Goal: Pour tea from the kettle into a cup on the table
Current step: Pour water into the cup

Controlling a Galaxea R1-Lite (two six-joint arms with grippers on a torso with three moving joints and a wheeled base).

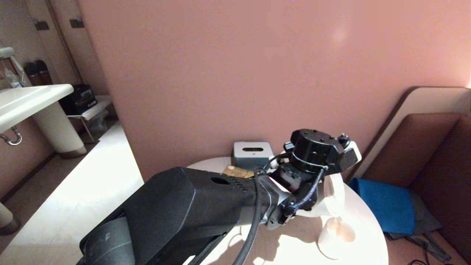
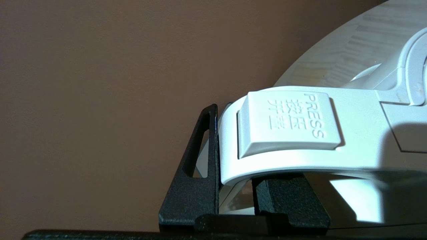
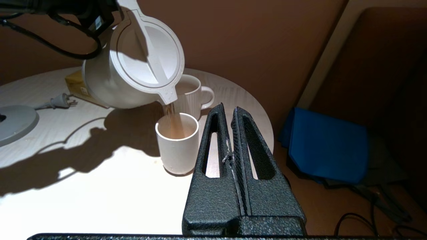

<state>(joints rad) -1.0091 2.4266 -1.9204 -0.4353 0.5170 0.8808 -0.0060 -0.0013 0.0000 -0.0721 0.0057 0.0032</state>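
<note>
White kettle point(image 3: 133, 63) is hanging tilted over the desk point(image 3: 83, 186) w/ its flat round lid point(image 3: 146, 53) facing sideways, spout down, handle point(image 2: 300, 133) sitting between the left tool's point(image 2: 233, 196) fingers. Reddish-brown tea point(image 3: 174, 116) is running in a thin stream from the spout into the plain white cup point(image 3: 178, 146), which is standing upright right below, beyond the right tool's point(image 3: 228, 113) tips, already partly filled.
</note>
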